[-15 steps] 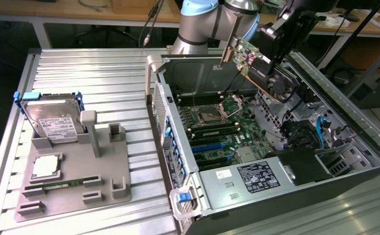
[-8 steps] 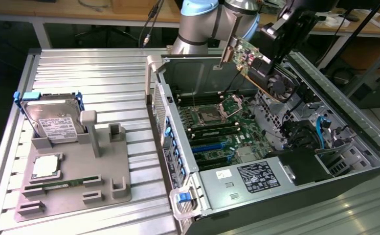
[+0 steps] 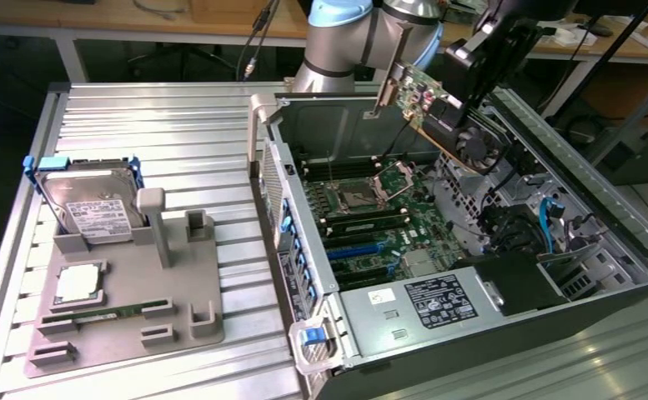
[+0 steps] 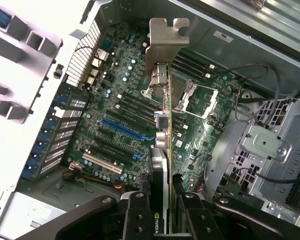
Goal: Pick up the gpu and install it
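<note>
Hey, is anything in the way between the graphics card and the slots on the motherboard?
Nothing visible. The gripper holds the graphics card above the open case, and the slots below look bare.

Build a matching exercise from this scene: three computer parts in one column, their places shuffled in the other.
1. gpu
2. hard drive
3. memory stick

A. standing as a thin green strip in the slots of the gray holder
B. gripped by the gripper above the open case
C. standing on edge in the gray holder

Pairs: 1-B, 2-C, 3-A
</note>
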{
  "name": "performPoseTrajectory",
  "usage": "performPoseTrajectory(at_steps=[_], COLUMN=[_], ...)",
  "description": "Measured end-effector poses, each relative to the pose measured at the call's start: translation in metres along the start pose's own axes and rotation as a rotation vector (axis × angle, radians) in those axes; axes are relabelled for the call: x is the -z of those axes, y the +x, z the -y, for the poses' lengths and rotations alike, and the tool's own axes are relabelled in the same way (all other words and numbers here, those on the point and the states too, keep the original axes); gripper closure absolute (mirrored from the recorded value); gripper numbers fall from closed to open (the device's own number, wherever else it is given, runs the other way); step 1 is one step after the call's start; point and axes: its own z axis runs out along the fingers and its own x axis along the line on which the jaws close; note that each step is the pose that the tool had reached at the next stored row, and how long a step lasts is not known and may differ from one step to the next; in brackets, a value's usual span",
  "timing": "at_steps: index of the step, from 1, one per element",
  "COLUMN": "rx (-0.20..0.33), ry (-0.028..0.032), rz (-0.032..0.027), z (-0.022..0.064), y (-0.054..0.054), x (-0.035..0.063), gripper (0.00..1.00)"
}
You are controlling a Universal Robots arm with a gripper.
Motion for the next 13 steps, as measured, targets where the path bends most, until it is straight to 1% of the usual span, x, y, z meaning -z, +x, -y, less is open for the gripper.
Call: performPoseTrajectory(at_steps=[13], rx=[0.013], ry=[-0.0007], rz=[-0.0003], z=[-0.0001], y=[0.0000], x=[0.0000], gripper=[0.73])
